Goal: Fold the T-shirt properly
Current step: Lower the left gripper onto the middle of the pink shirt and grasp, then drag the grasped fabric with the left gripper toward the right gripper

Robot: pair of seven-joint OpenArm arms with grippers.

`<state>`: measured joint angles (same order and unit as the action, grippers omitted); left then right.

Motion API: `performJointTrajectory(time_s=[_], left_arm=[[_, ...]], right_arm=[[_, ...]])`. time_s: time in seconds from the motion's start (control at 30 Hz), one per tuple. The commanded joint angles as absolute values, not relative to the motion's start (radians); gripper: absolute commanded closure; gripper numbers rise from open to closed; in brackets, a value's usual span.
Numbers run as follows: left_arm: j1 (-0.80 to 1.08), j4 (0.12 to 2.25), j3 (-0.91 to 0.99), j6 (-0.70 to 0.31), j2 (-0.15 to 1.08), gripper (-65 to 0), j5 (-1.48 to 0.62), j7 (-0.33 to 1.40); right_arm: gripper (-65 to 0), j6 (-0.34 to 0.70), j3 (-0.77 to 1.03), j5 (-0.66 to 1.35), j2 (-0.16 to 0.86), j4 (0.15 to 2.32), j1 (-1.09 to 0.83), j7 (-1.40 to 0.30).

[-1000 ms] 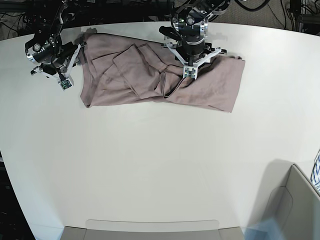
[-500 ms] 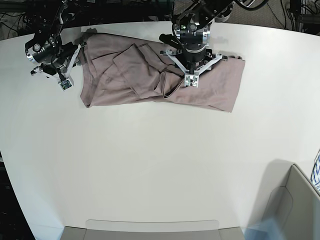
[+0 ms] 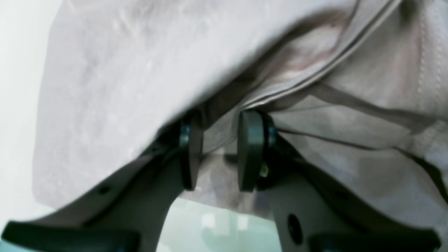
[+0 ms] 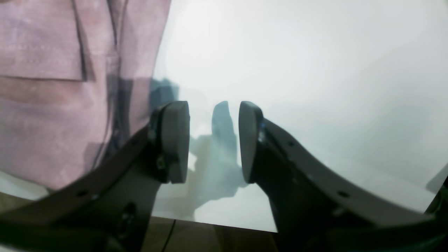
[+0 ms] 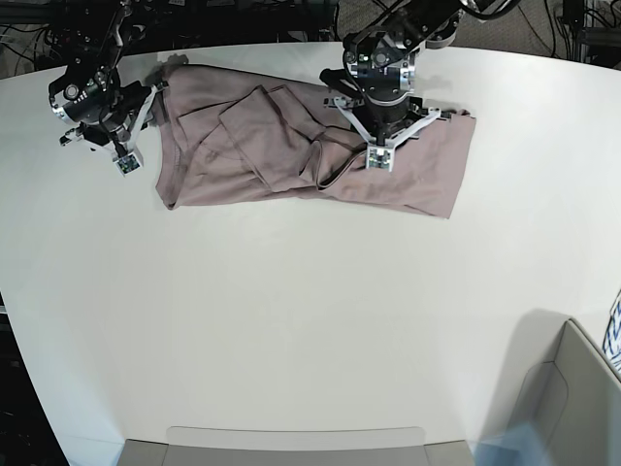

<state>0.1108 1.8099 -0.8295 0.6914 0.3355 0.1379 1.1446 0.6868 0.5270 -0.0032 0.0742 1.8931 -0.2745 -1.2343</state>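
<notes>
White table (image 5: 291,320); T-shirt (image 5: 243,146) half-folded; left fingers (image 3: 250,150) parted astride fold, right fingers (image 4: 175,140) parted, empty.

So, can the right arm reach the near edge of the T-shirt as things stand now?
Probably yes. The right gripper is open and empty over the bare table, and the T-shirt edge lies just beside it with nothing between them. The left gripper works further along the T-shirt, out of its way.

t-shirt (image 5: 252,146) thin matt wrinkly cloth; table (image 5: 291,320) smooth, slightly glossy.
</notes>
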Motion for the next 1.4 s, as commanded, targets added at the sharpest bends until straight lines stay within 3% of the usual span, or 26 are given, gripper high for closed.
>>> performJointTrajectory(time_s=[0.0,0.13,0.27,0.3,0.77,1.37], left_arm=[[0.102,1.821,-0.828,0.698,0.337,-19.1,0.154,1.138],[0.102,1.801,-0.828,0.698,0.337,-16.6,0.154,1.138],[0.101,1.767,-0.828,0.698,0.337,-0.8,0.153,1.144],[0.101,1.767,-0.826,0.698,0.337,0.0,0.153,1.145],[0.107,1.923,-0.839,0.698,0.289,0.0,0.15,1.349],[0.11,1.974,-0.935,0.698,0.185,0.0,0.148,1.396]], right_arm=[[-24.1,0.698,0.53,-0.001,0.084,1.906,-0.268,-1.228],[-24.1,0.698,0.53,-0.001,0.082,1.906,-0.268,-1.228],[-24.1,0.698,0.53,-0.001,0.082,1.906,-0.268,-1.228],[-24.1,0.698,0.53,-0.001,0.082,1.906,-0.268,-1.228],[-24.1,0.698,0.53,-0.001,0.076,1.906,-0.268,-1.228],[-24.1,0.698,0.53,-0.001,0.076,1.906,-0.272,-1.228]])
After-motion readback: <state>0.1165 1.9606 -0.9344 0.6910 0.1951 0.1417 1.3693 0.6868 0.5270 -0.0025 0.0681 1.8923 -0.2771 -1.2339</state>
